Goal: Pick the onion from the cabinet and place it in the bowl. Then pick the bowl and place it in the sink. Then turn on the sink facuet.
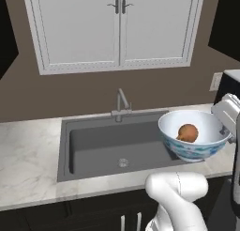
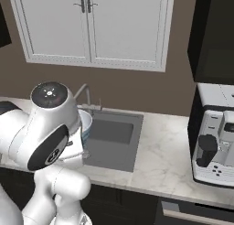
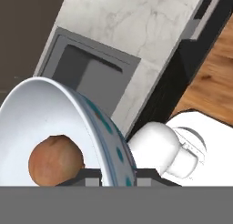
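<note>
The bowl, white inside with a pale blue pattern outside, hangs tilted above the right edge of the sink. The orange-brown onion lies inside it. My gripper is shut on the bowl's right rim. In the hand view the two fingertips straddle the rim of the bowl at my gripper, with the onion just to the left. The slim grey sink facuet stands behind the basin, left of the bowl. In the right base view the arm hides most of the bowl.
The cabinet above the sink has both doors shut. A coffee machine stands on the marble counter to the right. The sink basin is bare apart from its drain.
</note>
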Available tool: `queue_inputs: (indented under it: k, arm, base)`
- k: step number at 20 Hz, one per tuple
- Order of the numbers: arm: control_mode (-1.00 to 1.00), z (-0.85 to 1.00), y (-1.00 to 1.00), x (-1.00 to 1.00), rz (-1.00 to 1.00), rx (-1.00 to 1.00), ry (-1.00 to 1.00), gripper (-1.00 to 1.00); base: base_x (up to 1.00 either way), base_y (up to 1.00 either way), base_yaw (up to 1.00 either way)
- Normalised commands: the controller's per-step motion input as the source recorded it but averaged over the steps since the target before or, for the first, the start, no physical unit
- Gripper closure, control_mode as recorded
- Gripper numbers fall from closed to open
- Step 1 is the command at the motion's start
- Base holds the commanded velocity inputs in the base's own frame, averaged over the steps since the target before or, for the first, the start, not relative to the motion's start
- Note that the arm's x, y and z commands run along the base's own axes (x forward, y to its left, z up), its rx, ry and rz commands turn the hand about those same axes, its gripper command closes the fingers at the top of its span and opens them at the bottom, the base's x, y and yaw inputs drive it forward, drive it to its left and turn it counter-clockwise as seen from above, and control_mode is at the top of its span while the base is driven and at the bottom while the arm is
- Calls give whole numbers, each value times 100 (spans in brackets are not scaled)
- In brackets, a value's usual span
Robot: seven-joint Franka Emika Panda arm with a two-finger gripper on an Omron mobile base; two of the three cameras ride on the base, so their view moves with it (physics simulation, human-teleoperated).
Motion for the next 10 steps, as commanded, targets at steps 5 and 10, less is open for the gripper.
queue_inputs:
  k: [5, 10]
  arm:
    - [-100, -66, -2, 100, 27, -6, 0, 100]
    - [-100, -60, 0, 92, 13, -9, 0, 100]
  base:
    - [0, 0, 0]
    - [0, 0, 0]
